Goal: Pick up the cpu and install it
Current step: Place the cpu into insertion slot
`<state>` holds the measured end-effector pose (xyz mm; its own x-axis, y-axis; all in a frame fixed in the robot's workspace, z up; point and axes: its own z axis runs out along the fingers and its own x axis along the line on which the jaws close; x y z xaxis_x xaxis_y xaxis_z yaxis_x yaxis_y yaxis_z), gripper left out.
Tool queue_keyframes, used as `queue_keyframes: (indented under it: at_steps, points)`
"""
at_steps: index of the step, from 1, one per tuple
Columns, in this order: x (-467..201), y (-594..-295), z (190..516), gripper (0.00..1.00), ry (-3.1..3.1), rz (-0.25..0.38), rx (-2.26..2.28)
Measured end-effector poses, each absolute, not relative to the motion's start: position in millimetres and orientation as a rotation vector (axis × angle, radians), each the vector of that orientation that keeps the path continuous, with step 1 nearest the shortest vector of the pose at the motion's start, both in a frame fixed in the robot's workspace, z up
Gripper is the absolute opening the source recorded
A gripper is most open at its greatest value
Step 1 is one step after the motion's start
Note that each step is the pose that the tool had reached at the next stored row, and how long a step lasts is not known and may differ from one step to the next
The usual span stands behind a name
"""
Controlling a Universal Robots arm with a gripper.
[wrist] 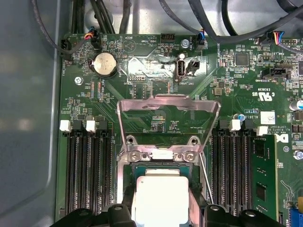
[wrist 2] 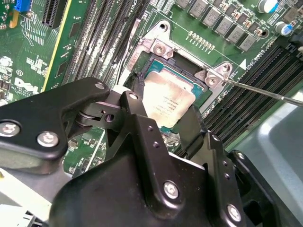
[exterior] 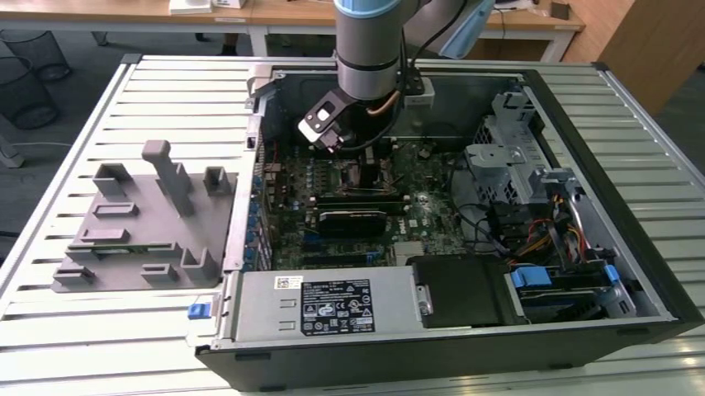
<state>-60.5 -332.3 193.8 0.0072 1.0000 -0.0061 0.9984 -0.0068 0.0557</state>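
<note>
Slatted pale metal table (exterior: 99, 346) carries one black computer case (exterior: 441, 356), lying open. One grey plastic fixture (exterior: 132, 223) of blocky posts sits at nine o'clock from it in the exterior view. One arm (exterior: 369, 41), a smooth silver-grey tube, stands near vertical over the case's eleven o'clock area.

Hand (wrist 2: 165, 111) matt black, bolted links, part open around the cpu (wrist 2: 168, 101): two fingers (wrist 2: 137, 94) at opposite edges. Cpu flat, square, dull silver top, directly over the metal-rimmed socket (wrist 2: 158, 45). Shiny load plate (wrist: 168, 100) raised. Seated or just above, cannot tell.

Green motherboard (wrist: 156, 85) all round; one memory stick (wrist: 262, 175) in its slot.
</note>
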Motion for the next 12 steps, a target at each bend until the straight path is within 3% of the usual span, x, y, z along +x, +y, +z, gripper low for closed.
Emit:
queue_keyframes:
  at_steps: [3,4,12]
  points:
    - [-60.5,-332.3,193.7,0.55,2.182,0.054,2.198]
    - [-60.5,-332.3,193.7,0.6,2.182,0.054,2.198]
    - [-60.5,-332.3,201.3,0.6,2.183,0.054,2.198]
